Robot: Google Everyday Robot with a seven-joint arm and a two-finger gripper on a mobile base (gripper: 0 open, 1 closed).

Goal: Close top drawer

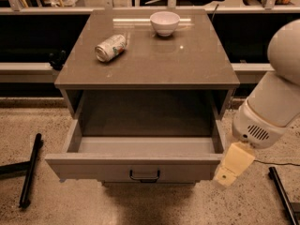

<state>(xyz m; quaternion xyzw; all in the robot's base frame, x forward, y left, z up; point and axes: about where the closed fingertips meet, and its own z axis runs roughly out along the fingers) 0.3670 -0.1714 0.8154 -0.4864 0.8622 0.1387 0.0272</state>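
Note:
The top drawer is pulled far out of the grey-beige cabinet. It is a deep empty box with a flat front panel and a small black bar handle at the lower middle. My gripper hangs from the white arm at the drawer's right front corner, touching or just beside the front panel's right end. It holds nothing that I can see.
On the cabinet top lie a tipped can and a white bowl. Black bars lie on the speckled floor at the left and the right. A dark railing runs behind the cabinet.

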